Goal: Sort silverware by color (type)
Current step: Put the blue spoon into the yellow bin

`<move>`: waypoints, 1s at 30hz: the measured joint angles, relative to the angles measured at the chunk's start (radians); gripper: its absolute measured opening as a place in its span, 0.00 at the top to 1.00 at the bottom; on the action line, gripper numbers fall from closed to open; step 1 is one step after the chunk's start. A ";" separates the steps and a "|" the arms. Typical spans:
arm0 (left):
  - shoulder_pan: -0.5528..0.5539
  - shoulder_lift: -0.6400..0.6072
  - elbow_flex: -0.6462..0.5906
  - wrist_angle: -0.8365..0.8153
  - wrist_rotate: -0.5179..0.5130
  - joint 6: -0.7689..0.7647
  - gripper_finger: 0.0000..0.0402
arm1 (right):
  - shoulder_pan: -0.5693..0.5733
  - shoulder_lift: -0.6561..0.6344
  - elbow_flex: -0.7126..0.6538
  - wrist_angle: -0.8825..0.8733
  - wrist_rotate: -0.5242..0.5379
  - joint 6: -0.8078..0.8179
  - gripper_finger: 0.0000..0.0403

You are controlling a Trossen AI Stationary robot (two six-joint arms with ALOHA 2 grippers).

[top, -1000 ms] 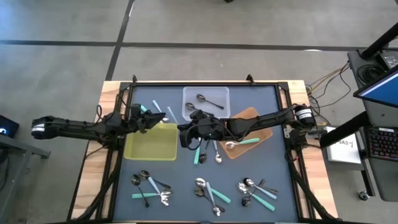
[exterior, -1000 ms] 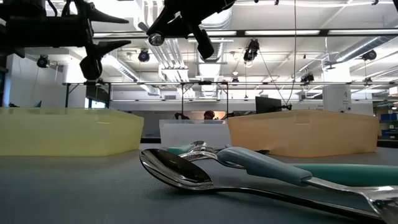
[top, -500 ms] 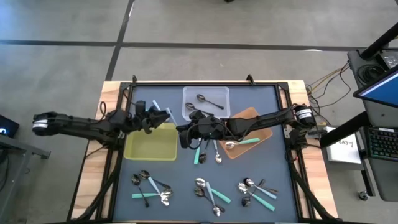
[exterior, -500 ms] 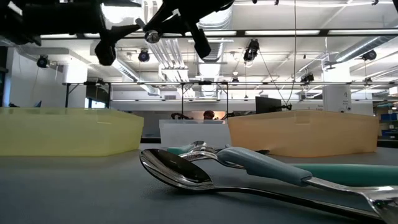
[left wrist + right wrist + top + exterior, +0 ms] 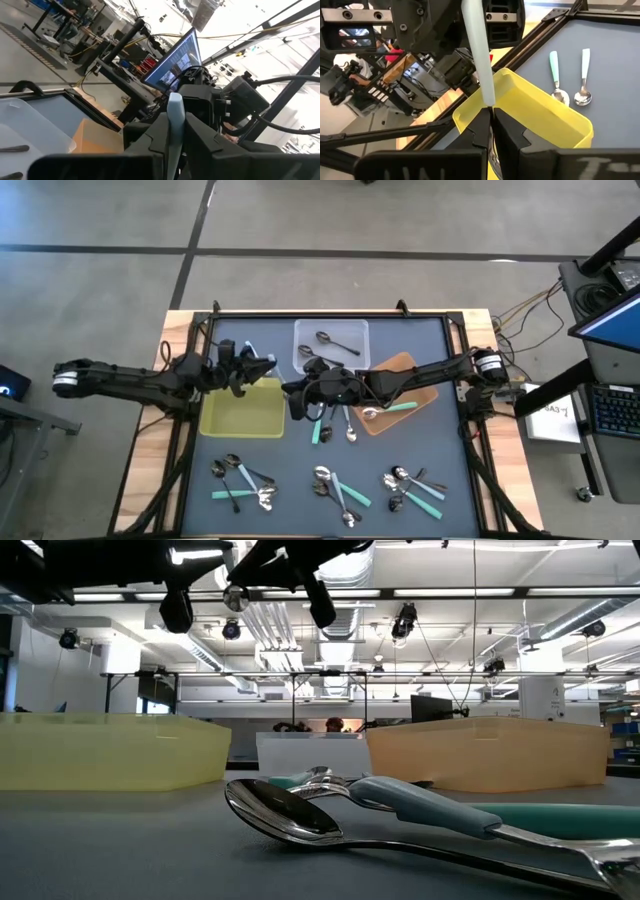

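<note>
**Q:** Handoff over the yellow tray [image 5: 242, 409]?

**Me:** Looks like it. The pale-blue-handled utensil [image 5: 479, 52] sits above the tray's far-right corner, its long axis running straight between both wrists. Left gripper [image 5: 262, 366] and right gripper [image 5: 297, 402] both have their fingers clamped on it. I'd let go one side only, slowly.

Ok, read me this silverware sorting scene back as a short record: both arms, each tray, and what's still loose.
left pincer: over the yellow tray's far right corner, shut on a pale-blue-handled utensil
right pincer: by the yellow tray's right edge, shut on a pale-handled utensil
yellow tray: nothing seen inside
clear tray: holds two dark spoons
orange-brown tray: holds a teal-handled spoon
loose silverware: three clusters along the near edge
</note>
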 joint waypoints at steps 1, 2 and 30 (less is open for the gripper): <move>0.000 0.001 0.000 0.000 0.002 -0.002 0.95 | 0.000 0.000 0.000 0.000 -0.010 -0.005 0.98; 0.000 0.001 0.000 0.000 0.003 -0.003 0.96 | -0.001 0.000 0.000 -0.002 -0.020 -0.011 0.98; 0.000 -0.332 0.146 -1.267 0.031 0.099 0.96 | -0.094 -0.340 -0.001 -1.186 -0.014 -0.102 0.77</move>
